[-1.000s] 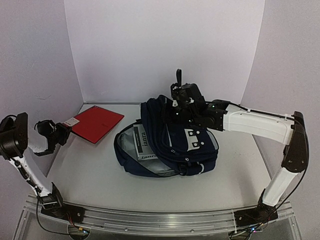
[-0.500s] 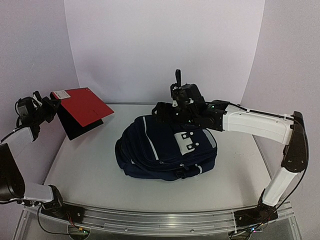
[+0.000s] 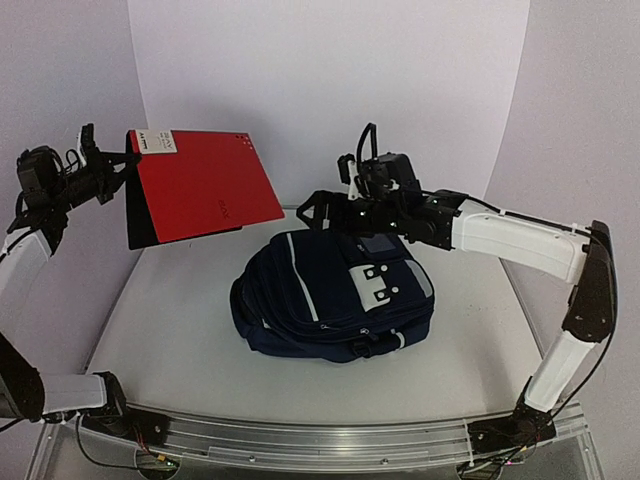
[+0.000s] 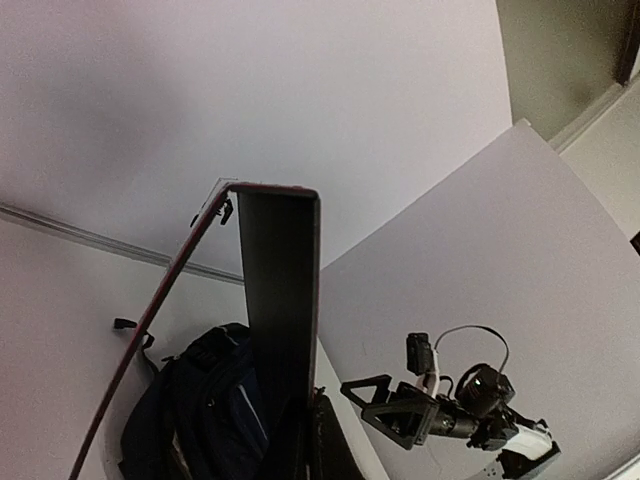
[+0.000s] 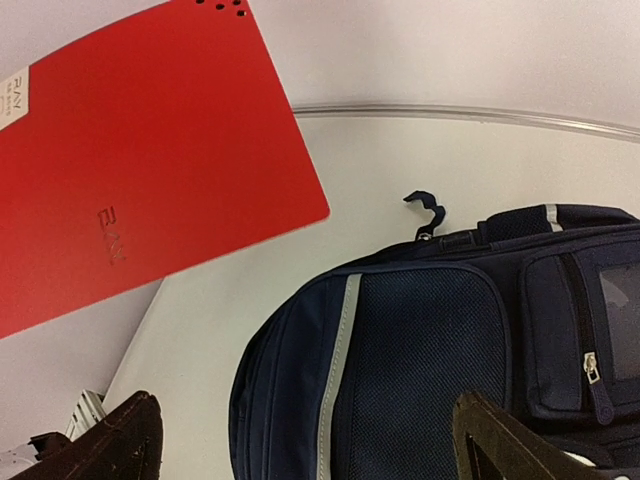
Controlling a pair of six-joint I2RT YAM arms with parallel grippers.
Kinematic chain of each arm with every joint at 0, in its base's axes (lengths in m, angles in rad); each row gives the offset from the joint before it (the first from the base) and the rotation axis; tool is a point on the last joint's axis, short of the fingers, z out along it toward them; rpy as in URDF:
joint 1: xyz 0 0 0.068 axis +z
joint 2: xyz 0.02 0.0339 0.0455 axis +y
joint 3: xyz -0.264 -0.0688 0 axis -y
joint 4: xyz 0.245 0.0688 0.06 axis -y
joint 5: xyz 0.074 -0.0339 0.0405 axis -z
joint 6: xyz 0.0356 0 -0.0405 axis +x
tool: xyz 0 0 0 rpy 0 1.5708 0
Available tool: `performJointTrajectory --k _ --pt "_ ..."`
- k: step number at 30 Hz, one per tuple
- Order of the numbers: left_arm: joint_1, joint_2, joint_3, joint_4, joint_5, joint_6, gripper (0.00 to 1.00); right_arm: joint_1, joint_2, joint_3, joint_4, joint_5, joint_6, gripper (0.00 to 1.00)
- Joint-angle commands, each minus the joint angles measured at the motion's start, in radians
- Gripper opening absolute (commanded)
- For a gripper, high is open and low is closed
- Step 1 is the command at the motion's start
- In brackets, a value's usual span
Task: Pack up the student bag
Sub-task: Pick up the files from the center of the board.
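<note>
Top view: student bag (image 3: 330, 295) flat in the middle of table (image 3: 180, 340), long axis left-right, grey flap (image 3: 385, 282) toward the right. Left gripper (image 3: 118, 172) clamped on raised red notebook (image 3: 200, 185); right gripper (image 3: 322, 208) spread wide over bag's far edge. Left wrist: notebook seen edge-on. Right wrist: fingers (image 5: 125, 445) parted above bag.

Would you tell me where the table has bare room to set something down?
Bare table lies left of the student bag, beneath the red notebook in the left gripper, and along the near edge before the bag. Behind the bag, the open right gripper crowds it.
</note>
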Motion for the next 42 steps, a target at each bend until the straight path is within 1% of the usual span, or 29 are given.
performJointTrajectory --k 1,5,8,14,16,19,22,27,29,34,37,42 --pt "-0.051 -0.042 0.140 0.046 0.162 0.009 0.00 -0.023 -0.101 0.021 0.064 -0.076 -0.045 0.98" --pt "-0.060 -0.029 0.173 0.100 0.224 -0.104 0.00 -0.062 -0.171 -0.026 0.107 -0.123 -0.044 0.98" --pt "-0.065 -0.026 0.168 0.184 0.270 -0.213 0.00 -0.090 -0.218 -0.067 0.153 -0.193 -0.039 0.98" --pt "-0.104 -0.007 0.079 0.370 0.291 -0.430 0.00 -0.118 -0.253 -0.134 0.179 -0.254 0.000 0.98" --pt "-0.128 0.007 0.047 0.407 0.289 -0.452 0.00 -0.118 -0.256 -0.160 0.200 -0.267 0.018 0.98" --pt "-0.158 0.033 0.017 0.406 0.286 -0.441 0.00 -0.117 -0.249 -0.208 0.229 -0.272 0.058 0.98" --pt "-0.162 0.048 -0.004 0.377 0.284 -0.404 0.00 -0.118 -0.214 -0.258 0.296 -0.329 0.109 0.98" --pt "-0.162 0.091 -0.005 0.221 0.280 -0.230 0.00 -0.118 -0.136 -0.335 0.452 -0.398 0.163 0.98" --pt "-0.162 0.122 -0.008 0.200 0.295 -0.186 0.00 -0.117 -0.088 -0.338 0.510 -0.440 0.170 0.98" --pt "-0.162 0.209 -0.010 0.196 0.340 -0.128 0.00 -0.117 0.032 -0.296 0.603 -0.474 0.104 0.98" --pt "-0.162 0.236 0.004 0.180 0.360 -0.101 0.00 -0.119 0.116 -0.239 0.622 -0.493 0.079 0.96" --pt "-0.163 0.253 0.043 0.094 0.392 -0.028 0.00 -0.150 0.248 -0.146 0.668 -0.541 0.080 0.89"
